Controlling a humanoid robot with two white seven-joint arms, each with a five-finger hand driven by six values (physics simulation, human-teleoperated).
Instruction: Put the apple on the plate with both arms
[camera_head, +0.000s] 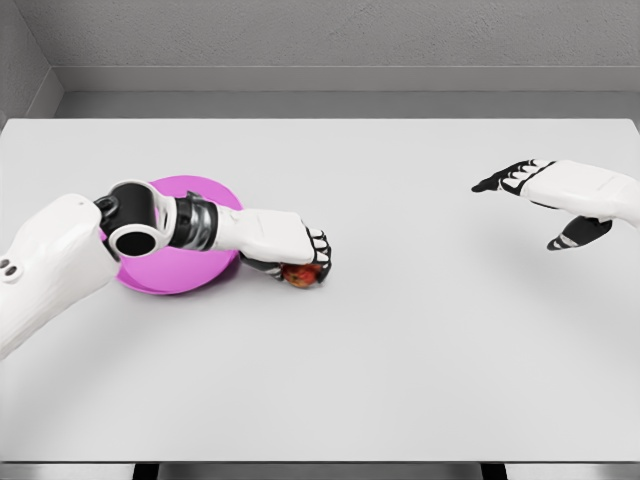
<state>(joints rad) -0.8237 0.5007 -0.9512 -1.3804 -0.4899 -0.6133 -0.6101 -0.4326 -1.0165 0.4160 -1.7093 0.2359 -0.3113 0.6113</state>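
Head view: the left hand (300, 250) is curled down over the red apple (303, 275), which sits under its fingertips on the white bench (400, 350), just beyond the magenta plate (200, 190). The left forearm crosses over the plate. The right hand (545, 195) hovers well apart, fingers spread, holding nothing. Judged step: securing the apple. Confirm a firm wrap before lifting, lift clear of the plate rim, then draw back toward the forearm and lower onto the plate centre.
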